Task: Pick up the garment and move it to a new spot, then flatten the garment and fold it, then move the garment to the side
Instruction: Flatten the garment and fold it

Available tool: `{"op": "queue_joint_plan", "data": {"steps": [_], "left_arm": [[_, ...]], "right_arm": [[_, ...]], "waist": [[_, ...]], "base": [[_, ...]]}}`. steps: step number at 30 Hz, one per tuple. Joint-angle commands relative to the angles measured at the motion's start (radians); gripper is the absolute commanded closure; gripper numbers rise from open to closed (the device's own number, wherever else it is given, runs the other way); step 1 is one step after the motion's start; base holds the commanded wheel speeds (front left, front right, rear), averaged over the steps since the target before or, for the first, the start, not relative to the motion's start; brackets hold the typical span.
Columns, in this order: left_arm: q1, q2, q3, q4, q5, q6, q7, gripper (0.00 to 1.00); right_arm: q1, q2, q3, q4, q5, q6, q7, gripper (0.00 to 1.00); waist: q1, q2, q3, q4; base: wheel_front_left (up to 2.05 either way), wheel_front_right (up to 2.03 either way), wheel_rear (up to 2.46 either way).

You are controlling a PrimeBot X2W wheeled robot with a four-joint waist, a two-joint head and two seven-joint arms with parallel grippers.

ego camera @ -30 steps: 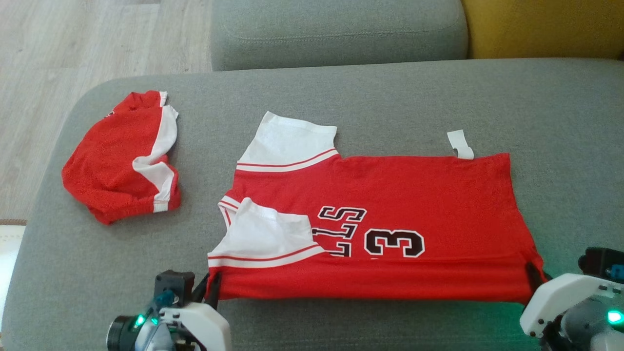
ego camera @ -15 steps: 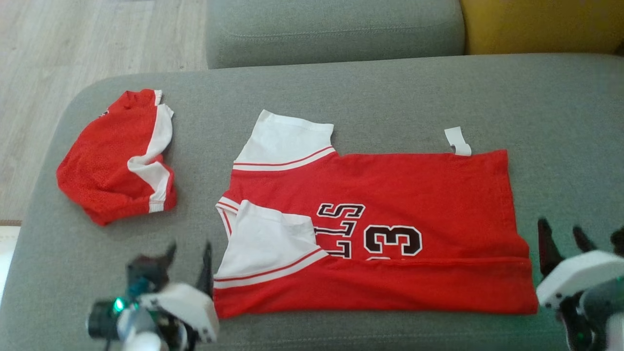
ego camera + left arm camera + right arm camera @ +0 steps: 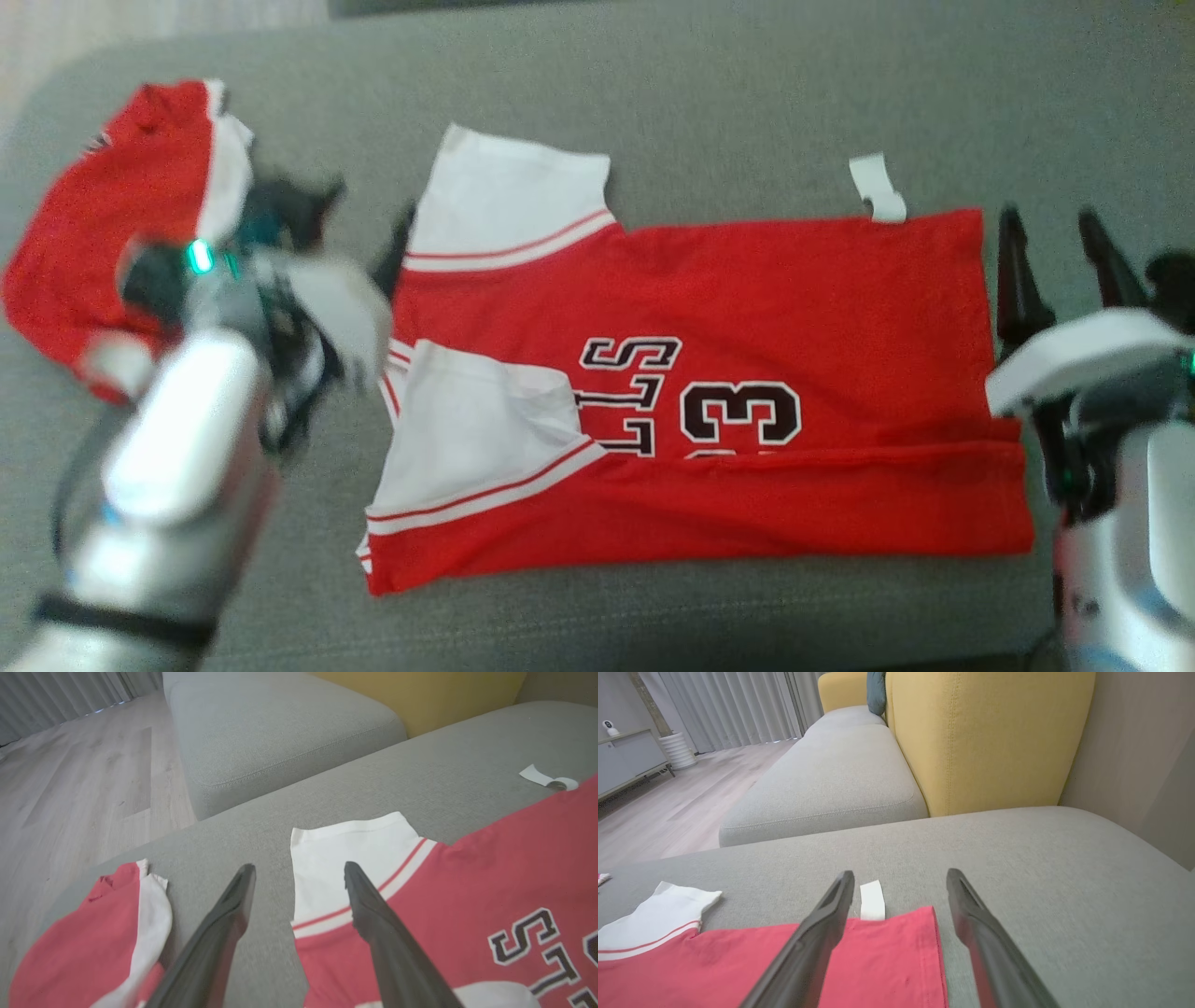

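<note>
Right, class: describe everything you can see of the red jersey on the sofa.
The red jersey lies flat on the grey sofa cushion, collar end to the robot's left. Soft-looking fabric, white sleeves with red stripes, black-and-white lettering with a 3, a white tag at its far edge. Its near edge is folded over. The open left gripper and right gripper flank it, gripping nothing.

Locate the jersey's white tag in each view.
Head view: tag at upper right, on the far edge of the jersey.
Left wrist view: tag at far right, upper part, beyond the jersey.
Right wrist view: tag near centre, at the jersey's far edge.
Shared landmark: far white sleeve.
</note>
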Motion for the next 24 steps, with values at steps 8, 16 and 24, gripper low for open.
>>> {"op": "queue_joint_plan", "data": {"steps": [8,16,24], "left_arm": [[-0.383,0.077,-0.011,0.174,-0.134,-0.107,0.210,0.00],[-0.587,0.203,-0.228,0.258,-0.281,-0.109,0.309,0.00],[-0.663,0.236,-0.310,0.355,-0.339,-0.109,0.290,0.00]], "right_arm": [[-0.194,-0.010,0.081,-0.023,-0.034,0.007,0.009,0.00],[-0.293,-0.010,0.142,0.001,-0.002,0.007,-0.012,0.00],[-0.311,-0.010,0.167,0.010,0.021,0.007,-0.027,0.00]], "waist": [[0.0000,0.0000,0.192,-0.076],[0.0000,0.0000,0.277,-0.138],[0.0000,0.0000,0.307,-0.178]], "base": [[0.00,0.00,0.00],[0.00,0.00,0.00],[0.00,0.00,0.00]]}}
